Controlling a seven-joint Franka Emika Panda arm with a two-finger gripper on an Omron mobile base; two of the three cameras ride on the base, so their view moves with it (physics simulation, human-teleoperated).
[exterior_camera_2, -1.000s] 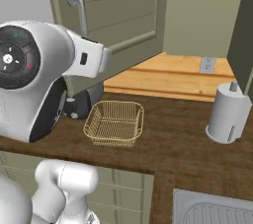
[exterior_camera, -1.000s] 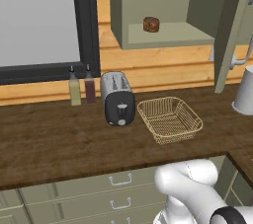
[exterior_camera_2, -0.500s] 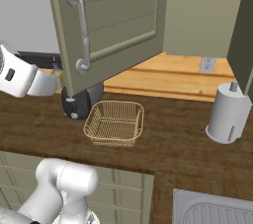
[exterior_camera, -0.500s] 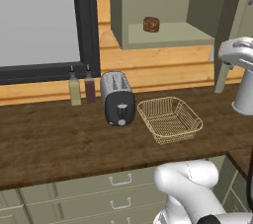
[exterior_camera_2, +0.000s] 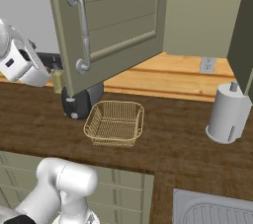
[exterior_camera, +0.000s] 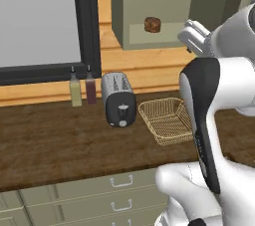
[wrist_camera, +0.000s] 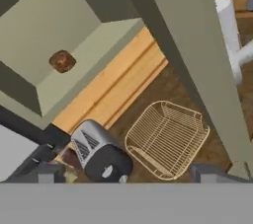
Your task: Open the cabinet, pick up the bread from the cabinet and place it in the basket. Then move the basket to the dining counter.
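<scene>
Bread (exterior_camera: 152, 24) unmoved on cabinet (exterior_camera: 149, 41) shelf; arm newly risen, door ajar

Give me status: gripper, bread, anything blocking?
Gripper open, empty, clear of the cabinet. Cabinet door open; bread on the shelf. Basket empty beside the toaster. Nothing in front of the bread.

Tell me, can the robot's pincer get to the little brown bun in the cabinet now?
Probably yes. The cabinet door is swung open, and the bread sits alone toward the back of the shelf with nothing before it. The pincer is open but not yet near the bun.
</scene>
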